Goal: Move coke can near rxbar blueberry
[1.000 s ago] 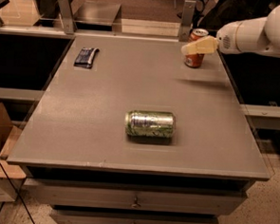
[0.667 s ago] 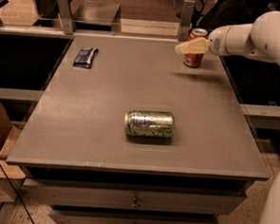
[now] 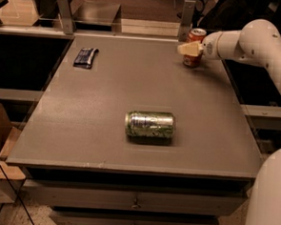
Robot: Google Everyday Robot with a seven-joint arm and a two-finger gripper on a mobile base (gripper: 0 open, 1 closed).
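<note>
the white arm (image 3: 252, 41) reached in from the right edge of the view, arching up over the table's right rim and then running nearly level leftward toward the far right corner. its rounded upper link curved down and out of view on the right, and another pale, blurred part of the robot filled the lower right corner of the view. at the end of the level stretch, the gripper (image 3: 190, 49) sat low over the table (image 3: 133, 80), its pale tip pointing left and lying across the middle of the coke can (image 3: 197, 35). the tip covered part of the can's side, so it could not be told whether the gripper had closed on the can or only rested against it.

the coke can stood upright near the far right corner of the table, its silver top showing above the gripper and its red base showing below it. the rxbar blueberry (image 3: 85, 57) lay flat near the far left corner, well apart from the can, with most of the table's width between them. a green-and-silver can (image 3: 150, 124) lay on its side in the middle of the table, nearer the front edge and apart from both.
</note>
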